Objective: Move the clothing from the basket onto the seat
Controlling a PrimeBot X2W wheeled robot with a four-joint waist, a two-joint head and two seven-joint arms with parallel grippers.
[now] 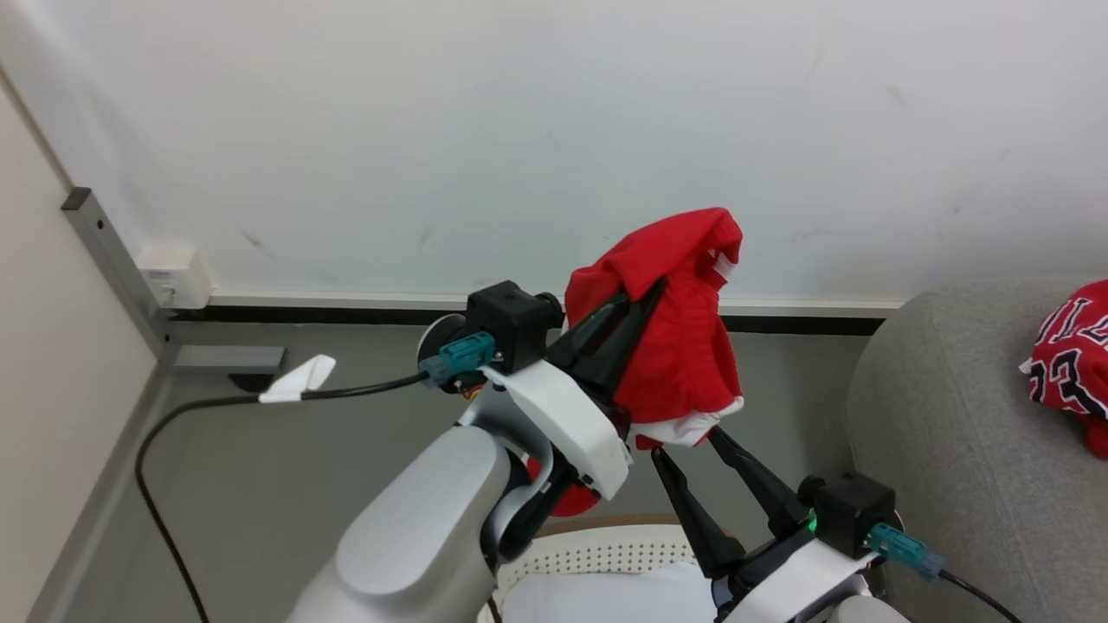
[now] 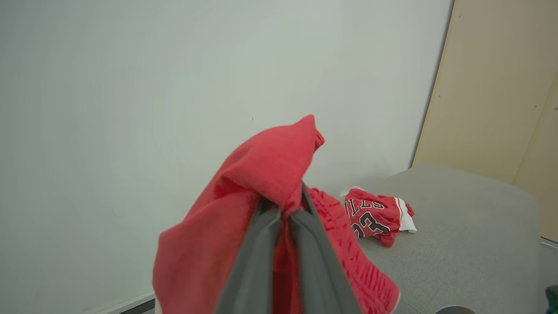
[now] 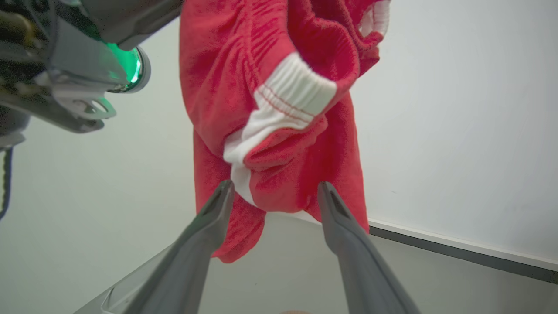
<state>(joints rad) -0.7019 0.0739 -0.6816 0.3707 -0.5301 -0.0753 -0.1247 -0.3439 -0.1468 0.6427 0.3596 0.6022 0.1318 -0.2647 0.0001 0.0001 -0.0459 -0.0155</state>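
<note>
Left wrist view: jersey (image 2: 370, 216) reads "23", left pincer (image 2: 285, 203) clamps shorts (image 2: 261, 161); right pincer (image 3: 275, 186) stands open.

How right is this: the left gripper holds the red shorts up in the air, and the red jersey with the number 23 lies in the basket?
One part is wrong. The left gripper does hold the red shorts up, shut on them, but the jersey lies on the grey seat, not in the basket; the left wrist view shows it.
</note>
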